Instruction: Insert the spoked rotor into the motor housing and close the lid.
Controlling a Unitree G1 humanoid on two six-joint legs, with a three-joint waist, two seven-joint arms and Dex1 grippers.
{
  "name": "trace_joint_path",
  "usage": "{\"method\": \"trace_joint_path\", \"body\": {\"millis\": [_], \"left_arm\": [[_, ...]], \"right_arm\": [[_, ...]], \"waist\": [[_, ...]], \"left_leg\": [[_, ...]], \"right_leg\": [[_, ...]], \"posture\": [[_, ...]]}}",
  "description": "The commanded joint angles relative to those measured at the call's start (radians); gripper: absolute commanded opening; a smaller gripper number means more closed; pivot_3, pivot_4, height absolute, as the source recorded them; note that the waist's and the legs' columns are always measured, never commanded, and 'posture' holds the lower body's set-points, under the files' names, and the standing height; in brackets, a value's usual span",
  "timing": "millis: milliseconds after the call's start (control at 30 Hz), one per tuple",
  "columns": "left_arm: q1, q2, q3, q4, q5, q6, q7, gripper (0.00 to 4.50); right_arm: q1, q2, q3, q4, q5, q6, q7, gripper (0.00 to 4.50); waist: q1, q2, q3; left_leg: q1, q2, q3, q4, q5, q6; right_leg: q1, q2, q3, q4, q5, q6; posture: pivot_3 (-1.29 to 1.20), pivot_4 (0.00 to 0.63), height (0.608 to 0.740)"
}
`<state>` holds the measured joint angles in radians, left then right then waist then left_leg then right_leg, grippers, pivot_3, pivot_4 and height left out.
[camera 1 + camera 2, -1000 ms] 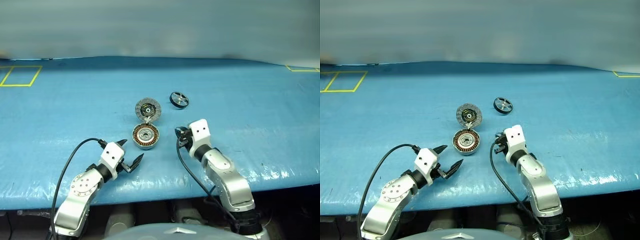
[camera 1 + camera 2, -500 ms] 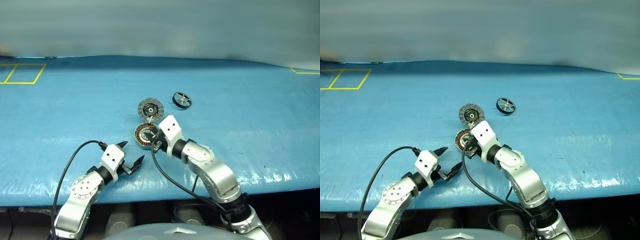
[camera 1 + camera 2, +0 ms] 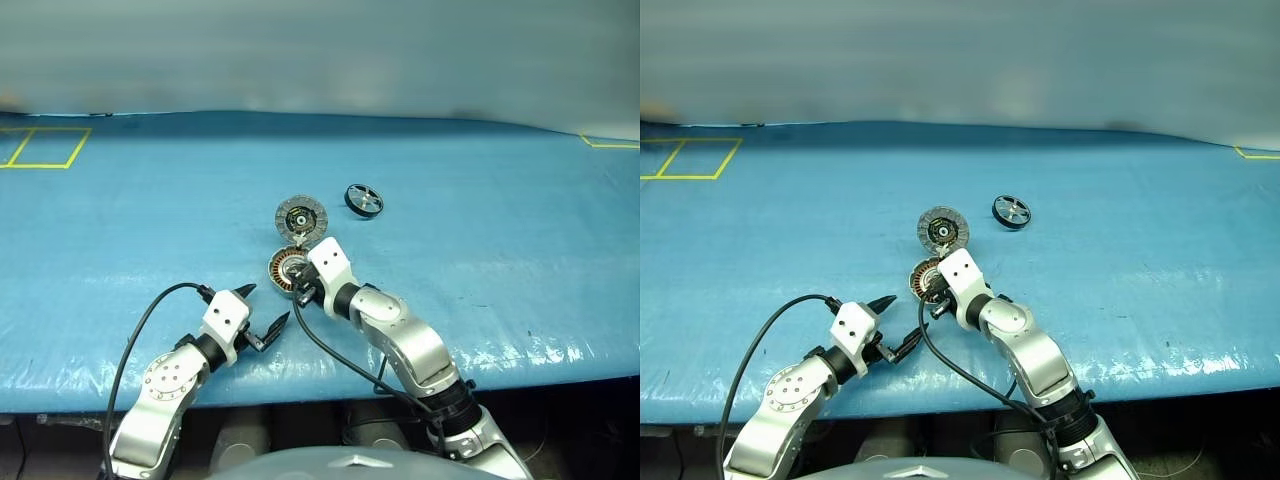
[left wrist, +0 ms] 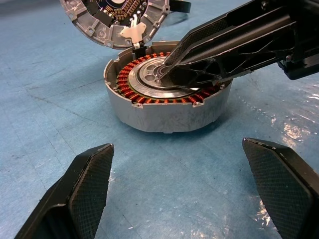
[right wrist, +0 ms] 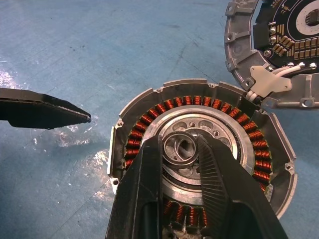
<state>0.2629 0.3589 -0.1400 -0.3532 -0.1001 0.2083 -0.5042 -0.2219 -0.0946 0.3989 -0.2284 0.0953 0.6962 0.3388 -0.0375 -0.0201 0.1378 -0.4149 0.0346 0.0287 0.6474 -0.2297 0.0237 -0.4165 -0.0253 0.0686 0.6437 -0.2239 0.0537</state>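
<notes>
Two grippers of mine are over the blue cloth-covered table (image 3: 120, 220). My right gripper (image 5: 180, 149) reaches across to the round metal motor housing with its ring of copper-orange windings (image 5: 149, 124), and its black fingers stand narrow on either side of the small raised silver hub ring at the housing's centre (image 5: 175, 148), seemingly touching it, though I cannot tell whether they are pinching it. My left gripper (image 3: 263, 314) hovers near the table's front edge, at about seven o'clock from the housing, its two pointed black fingers (image 4: 84, 189) spread wide and holding nothing, aimed toward the housing's grey outer wall.

The round silver-grey lid, its inner face radially segmented around a dark centre (image 3: 301, 217), lies open flat at twelve o'clock from the housing, joined to it by a small white hinge piece (image 5: 269, 81). The small black-rimmed spoked rotor with silver spokes (image 3: 363, 199) rests on the table at about two o'clock from the housing, well apart from both grippers.
</notes>
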Motion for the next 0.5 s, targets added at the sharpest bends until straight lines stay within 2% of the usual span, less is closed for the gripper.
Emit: {"method": "trace_joint_path", "body": {"millis": [33, 500], "left_arm": [[-0.004, 0.000, -0.003, -0.030, -0.011, -0.014, -0.005, 4.50], [-0.009, -0.001, -0.009, -0.055, -0.010, 0.014, 0.001, 4.50]], "right_arm": [[-0.014, 0.015, -0.021, -0.001, -0.007, -0.029, -0.018, 0.67], [-0.012, 0.029, -0.021, 0.014, -0.015, -0.022, -0.018, 0.67]], "waist": [[0.000, 0.000, 0.000], [0.000, 0.000, 0.000]], "left_leg": [[0.000, 0.000, 0.000, 0.000, 0.000, 0.000], [0.000, 0.000, 0.000, 0.000, 0.000, 0.000]], "right_leg": [[0.000, 0.000, 0.000, 0.000, 0.000, 0.000], [0.000, 0.000, 0.000, 0.000, 0.000, 0.000]], "posture": [[0.00, 0.150, 0.740], [0.00, 0.150, 0.740]]}}
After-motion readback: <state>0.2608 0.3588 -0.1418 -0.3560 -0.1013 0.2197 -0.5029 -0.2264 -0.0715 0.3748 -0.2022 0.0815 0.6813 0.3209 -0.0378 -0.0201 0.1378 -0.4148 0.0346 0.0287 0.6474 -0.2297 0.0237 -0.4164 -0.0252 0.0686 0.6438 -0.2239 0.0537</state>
